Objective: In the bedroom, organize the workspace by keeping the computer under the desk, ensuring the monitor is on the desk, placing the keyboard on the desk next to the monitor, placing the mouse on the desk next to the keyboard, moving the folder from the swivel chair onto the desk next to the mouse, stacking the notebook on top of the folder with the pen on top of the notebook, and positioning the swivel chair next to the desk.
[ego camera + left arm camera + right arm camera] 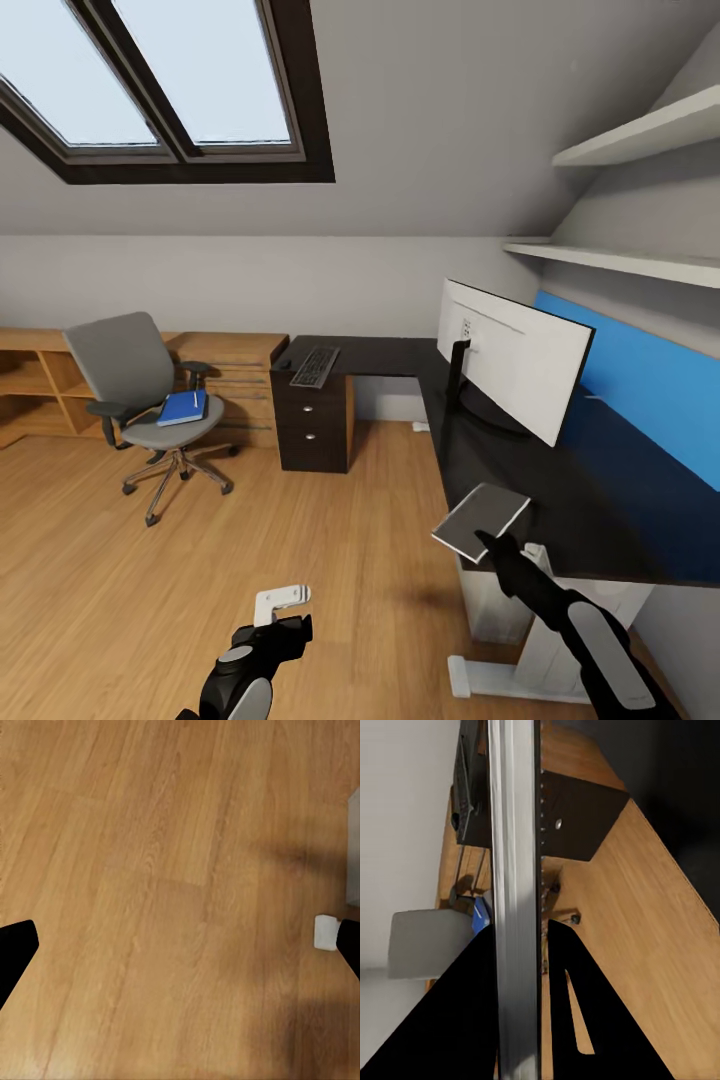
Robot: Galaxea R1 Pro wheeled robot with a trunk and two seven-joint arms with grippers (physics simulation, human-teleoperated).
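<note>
My right gripper (489, 543) is shut on the thin grey notebook (481, 520), holding it tilted over the black desk's (610, 500) near edge. In the right wrist view the notebook (514, 870) stands edge-on between the black fingers (457, 1020). My left gripper (292, 628) hangs open over the floor, its fingertips (15, 949) wide apart. The grey swivel chair (135, 385) stands at the left, apart from the desk, carrying the blue folder (183, 408) and a white pen (195, 398). The monitor (515, 360), keyboard (315, 366) and small black mouse (284, 361) are on the desk. The computer is under the desk.
A dark drawer unit (312, 430) sits under the desk's left end. A low wooden dresser (235, 385) runs along the back wall behind the chair. White desk legs (520, 640) stand by my right arm. Wood floor (330, 540) spreads between chair and desk.
</note>
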